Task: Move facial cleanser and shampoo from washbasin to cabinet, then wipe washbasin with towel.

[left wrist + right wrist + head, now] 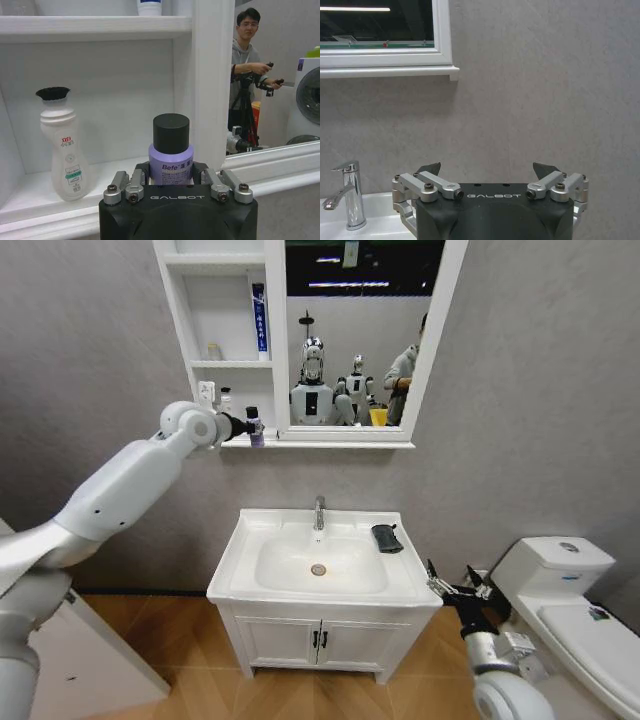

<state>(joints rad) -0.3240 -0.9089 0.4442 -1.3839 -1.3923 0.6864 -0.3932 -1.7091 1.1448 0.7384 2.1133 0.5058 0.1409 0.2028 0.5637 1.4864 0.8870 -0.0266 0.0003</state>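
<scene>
My left gripper (243,427) is raised to the cabinet (180,330) and is shut on a purple bottle with a black cap (171,150), which stands upright at the bottom shelf's edge beside the mirror frame. A white bottle with a black top (62,145) stands on the same shelf, apart from it. Which one is the facial cleanser and which the shampoo I cannot tell. The dark towel (387,538) lies folded on the right rim of the washbasin (240,540). My right gripper (455,585) hangs open and empty, low beside the basin's right front corner.
A chrome tap (319,512) stands at the back of the basin. A blue and white tube (259,320) stands on a higher shelf. The mirror (350,340) covers the cabinet's right half. A white toilet (570,590) stands to the right, and a two-door cupboard (320,640) is under the basin.
</scene>
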